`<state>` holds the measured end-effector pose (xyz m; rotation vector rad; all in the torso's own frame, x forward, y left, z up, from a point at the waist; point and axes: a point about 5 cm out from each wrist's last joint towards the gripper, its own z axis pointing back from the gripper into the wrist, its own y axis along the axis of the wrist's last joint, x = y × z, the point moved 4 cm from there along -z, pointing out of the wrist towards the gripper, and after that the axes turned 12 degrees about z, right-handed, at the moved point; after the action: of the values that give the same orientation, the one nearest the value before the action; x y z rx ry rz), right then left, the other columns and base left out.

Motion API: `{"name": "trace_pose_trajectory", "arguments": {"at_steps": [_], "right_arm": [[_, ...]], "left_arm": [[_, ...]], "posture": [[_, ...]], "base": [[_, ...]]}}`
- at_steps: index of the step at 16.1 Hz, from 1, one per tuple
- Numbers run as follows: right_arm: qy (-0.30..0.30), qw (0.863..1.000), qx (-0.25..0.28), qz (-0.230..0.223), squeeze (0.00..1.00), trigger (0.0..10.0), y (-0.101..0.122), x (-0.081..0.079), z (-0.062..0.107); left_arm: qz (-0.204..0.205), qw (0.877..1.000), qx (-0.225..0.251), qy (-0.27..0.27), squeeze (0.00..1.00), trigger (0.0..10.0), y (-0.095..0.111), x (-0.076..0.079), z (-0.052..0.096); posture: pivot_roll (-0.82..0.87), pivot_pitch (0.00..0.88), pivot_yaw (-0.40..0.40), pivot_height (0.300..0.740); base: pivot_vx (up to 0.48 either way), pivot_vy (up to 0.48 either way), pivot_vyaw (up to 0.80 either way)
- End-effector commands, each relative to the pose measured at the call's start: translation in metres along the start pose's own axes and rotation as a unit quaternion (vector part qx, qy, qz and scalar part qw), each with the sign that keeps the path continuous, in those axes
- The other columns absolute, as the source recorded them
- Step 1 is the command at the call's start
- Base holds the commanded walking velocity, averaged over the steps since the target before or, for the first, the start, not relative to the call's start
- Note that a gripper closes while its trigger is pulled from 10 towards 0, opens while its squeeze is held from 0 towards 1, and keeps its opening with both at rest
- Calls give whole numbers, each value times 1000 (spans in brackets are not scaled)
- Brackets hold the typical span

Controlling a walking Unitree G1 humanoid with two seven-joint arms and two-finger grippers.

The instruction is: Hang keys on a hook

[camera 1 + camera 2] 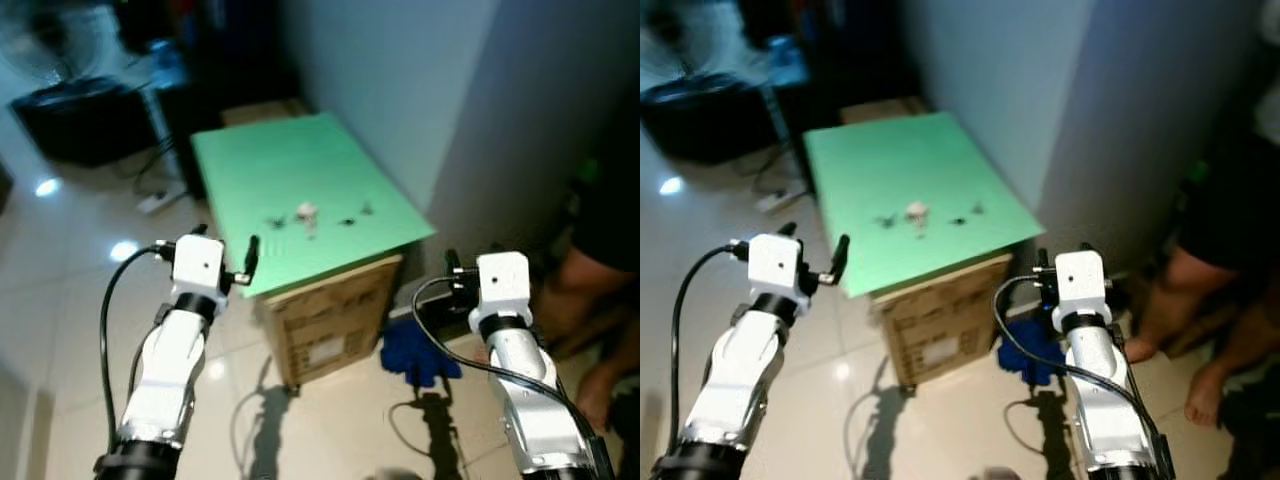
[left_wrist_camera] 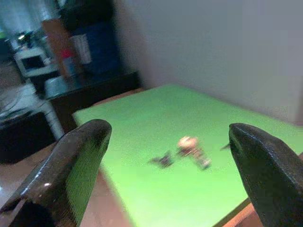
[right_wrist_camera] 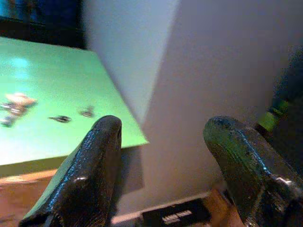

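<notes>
A bunch of keys with a pale charm lies on a green board that tops a cardboard box. Small dark pieces lie beside the keys. My left gripper hovers open off the board's near left corner, with the keys seen between its fingers in the left wrist view. My right gripper is open off the board's near right corner, facing the wall, and holds nothing.
A pale wall runs along the board's right side. A person's legs and bare foot are at the right. A blue cloth lies on the tiled floor by the box. A fan and dark furniture stand at the back left.
</notes>
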<state>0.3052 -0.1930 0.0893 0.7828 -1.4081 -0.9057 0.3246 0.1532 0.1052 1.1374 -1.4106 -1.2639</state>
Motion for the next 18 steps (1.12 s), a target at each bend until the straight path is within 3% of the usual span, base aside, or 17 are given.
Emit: {"name": "trace_pose_trajectory", "arguments": {"at_steps": [1, 3, 7, 9, 18], "right_arm": [[-3, 1000, 7, -1, 0, 10000, 5, 2, -2], [6, 1000, 13, 21, 0, 10000, 7, -2, -3], [25, 999, 12, 21, 0, 10000, 6, -10, 1], [22, 1000, 6, 6, 0, 10000, 3, -10, 1], [30, 999, 12, 19, 0, 10000, 3, -9, 2]], "left_arm": [[-4, 1000, 0, -9, 0, 10000, 2, 3, 0], [-3, 1000, -4, -8, 0, 10000, 0, 1, 1], [-5, 1000, -6, -13, 0, 10000, 0, 2, 2], [-5, 1000, -8, -19, 0, 10000, -1, 6, 3], [0, 1000, -10, -26, 0, 10000, -4, 11, 1]], "posture": [[-84, 39, 13, 740], [-83, 42, 24, 740], [-81, 41, 26, 740], [-83, 38, 26, 740], [-91, 25, 28, 740]], "base": [[428, 0, 0], [431, 0, 0], [432, 0, 795], [435, 0, 0], [432, 0, 0]]}}
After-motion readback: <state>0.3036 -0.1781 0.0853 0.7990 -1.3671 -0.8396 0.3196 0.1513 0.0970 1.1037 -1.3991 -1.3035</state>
